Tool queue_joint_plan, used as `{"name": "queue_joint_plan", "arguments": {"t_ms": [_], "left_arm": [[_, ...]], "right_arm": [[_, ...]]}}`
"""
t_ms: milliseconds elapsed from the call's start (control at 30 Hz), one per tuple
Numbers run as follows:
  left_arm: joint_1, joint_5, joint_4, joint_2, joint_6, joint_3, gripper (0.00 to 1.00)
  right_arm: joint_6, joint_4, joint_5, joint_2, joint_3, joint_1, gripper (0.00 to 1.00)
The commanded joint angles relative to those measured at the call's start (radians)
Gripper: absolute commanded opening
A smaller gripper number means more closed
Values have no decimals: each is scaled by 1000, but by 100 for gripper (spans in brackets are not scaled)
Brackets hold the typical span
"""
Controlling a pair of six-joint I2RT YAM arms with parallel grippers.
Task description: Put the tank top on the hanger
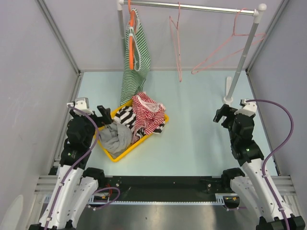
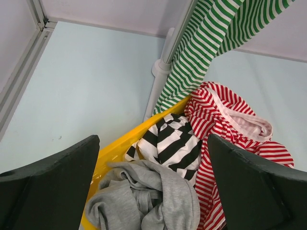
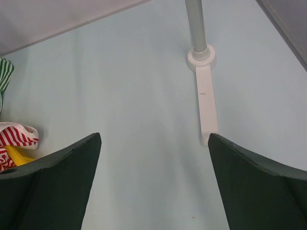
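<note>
Rightward, open table (image 1: 201,129) past tank top (image 1: 147,112).

Black arms (image 1: 242,129) with white lower links (image 1: 62,194), purple cables (image 1: 291,123), dark wedge-shaped fingers (image 2: 48,187).

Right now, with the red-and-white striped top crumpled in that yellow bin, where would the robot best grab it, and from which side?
Probably the pale-trimmed neck edge, which stands up as a ridge on the tank top. Come from above with the open left gripper, nearest it; the wall of the yellow bin and other clothes block the sides.
</note>
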State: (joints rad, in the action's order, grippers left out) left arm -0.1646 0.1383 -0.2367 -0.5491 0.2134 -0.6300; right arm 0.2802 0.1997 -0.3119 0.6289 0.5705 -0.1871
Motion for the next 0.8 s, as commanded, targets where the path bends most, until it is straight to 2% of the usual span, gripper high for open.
{"name": "queue_joint_plan", "arguments": {"t_ms": [0,400,533,567,633,767], "left_arm": [[-4,27,8,6,23,-27,99],[-7,-25,49,-34,58,-13,97],[-74,4,76,-152,99,-43,95],[-135,18,94,-211,101,-49,95],[-191,29,123,-283,107,-69,95],[-234,-70,232,-489,188,-86,97]], "right_arm": [[8,-10,-41,-21,28,-3,100],[11,-11,-38,-11,29,-2,100],[16,-11,-20,-9,22,-2,100],[16,-11,-16,-6,22,-3,100],[17,-8,-4,-3,22,0,100],[24,7,2,-1,23,-2,100]]}}
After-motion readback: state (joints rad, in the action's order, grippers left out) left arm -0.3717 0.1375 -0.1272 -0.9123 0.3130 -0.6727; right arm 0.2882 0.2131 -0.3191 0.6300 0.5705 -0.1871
